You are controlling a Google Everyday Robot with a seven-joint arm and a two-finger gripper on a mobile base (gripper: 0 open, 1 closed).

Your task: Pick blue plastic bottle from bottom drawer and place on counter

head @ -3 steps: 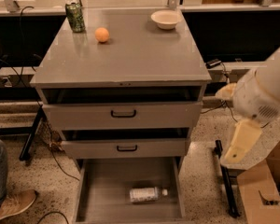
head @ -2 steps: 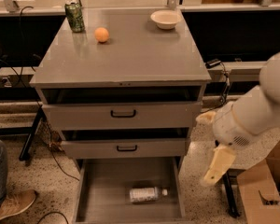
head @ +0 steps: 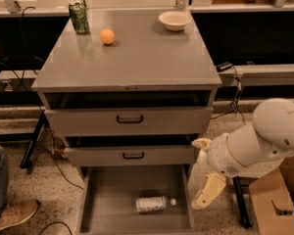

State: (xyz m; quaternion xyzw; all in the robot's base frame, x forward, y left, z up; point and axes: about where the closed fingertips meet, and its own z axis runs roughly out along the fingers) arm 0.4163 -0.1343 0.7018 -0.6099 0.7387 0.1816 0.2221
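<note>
Your claw (head: pixel 200 174) hangs spread open and holds nothing. To its left is the open bottom drawer (head: pixel 110 195), where the bottle (head: pixel 152 203) lies on its side, apart from the claw.

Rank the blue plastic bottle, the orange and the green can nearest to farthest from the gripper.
The gripper hangs right of the bottom drawer.
1. blue plastic bottle, in that drawer.
2. orange, on the counter, left.
3. green can, back left corner.
</note>
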